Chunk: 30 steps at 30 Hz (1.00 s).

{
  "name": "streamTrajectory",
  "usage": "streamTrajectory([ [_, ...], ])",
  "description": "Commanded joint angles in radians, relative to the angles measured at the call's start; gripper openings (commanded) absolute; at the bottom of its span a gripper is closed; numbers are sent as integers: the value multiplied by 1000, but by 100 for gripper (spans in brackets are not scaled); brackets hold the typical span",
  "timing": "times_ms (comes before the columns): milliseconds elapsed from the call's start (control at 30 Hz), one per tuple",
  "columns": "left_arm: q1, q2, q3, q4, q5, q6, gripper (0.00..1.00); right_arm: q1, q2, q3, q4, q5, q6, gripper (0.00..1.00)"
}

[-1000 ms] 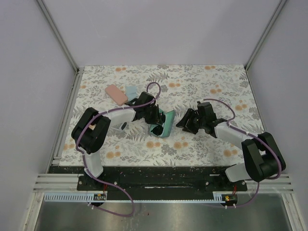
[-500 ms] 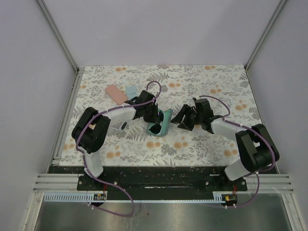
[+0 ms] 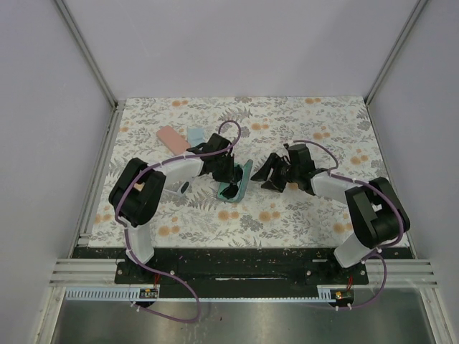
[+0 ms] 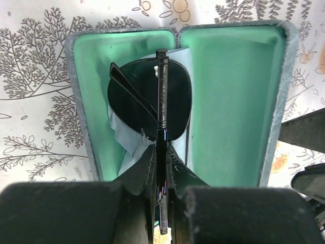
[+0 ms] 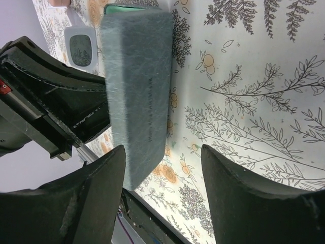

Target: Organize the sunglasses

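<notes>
The black thin-framed sunglasses (image 4: pixel 150 96) hang folded over the open grey-blue case (image 4: pixel 228 101), above a light blue cloth (image 4: pixel 124 140) on its teal lining. My left gripper (image 4: pixel 161 170) is shut on the frame's edge; from above it (image 3: pixel 226 172) is over the case (image 3: pixel 244 183). My right gripper (image 5: pixel 162 170) is open beside the case's grey outer shell (image 5: pixel 137 86), whose near corner reaches between its fingers. From above the right gripper (image 3: pixel 267 173) is just right of the case. A small whitish-rimmed, grey-centred piece (image 5: pixel 81 46) lies farther off; I cannot tell whether it is the other pair.
A pink case (image 3: pixel 172 138) and a light blue square piece (image 3: pixel 195 135) lie at the back left of the floral table (image 3: pixel 323 129). The left arm (image 5: pixel 45 101) crowds the far side of the grey-blue case. A metal rail (image 3: pixel 100 172) borders the left edge.
The right gripper has moved left up to the case and its jaws have spread wider. The left gripper, still holding the sunglasses, and the case have shifted slightly left.
</notes>
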Motion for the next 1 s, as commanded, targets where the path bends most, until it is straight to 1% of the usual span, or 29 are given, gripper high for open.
streamTrajectory([
  [0, 30, 51, -1, -5, -94, 44, 0, 3, 20, 50, 54, -40, 20, 69],
  [133, 33, 50, -9, -2, -110, 46, 0, 29, 57, 99, 22, -35, 3, 68],
  [233, 44, 50, -9, 4, -85, 46, 0, 62, 91, 145, -9, -17, -15, 68],
  [367, 53, 57, -21, 25, -45, 44, 0, 79, 123, 151, 52, -37, 21, 69],
  [400, 58, 59, -26, 36, -34, 41, 0, 79, 129, 143, 83, -47, 35, 76],
  [433, 62, 60, -35, 45, -19, 35, 0, 79, 136, 133, 116, -63, 55, 94],
  [467, 65, 62, -38, 50, -11, 34, 0, 77, 139, 117, 145, -61, 72, 99],
  [567, 75, 63, -47, 59, -7, 34, 0, 75, 136, 52, 276, -63, 133, 99],
  [733, 78, 62, -50, 65, -5, 34, 0, 66, 180, -66, 575, -103, 247, 98],
  [833, 79, 60, -52, 65, 1, 34, 0, 54, 231, -136, 808, -120, 310, 96],
  [967, 79, 59, -52, 71, 19, 34, 0, 46, 338, -153, 1007, -170, 357, 94],
])
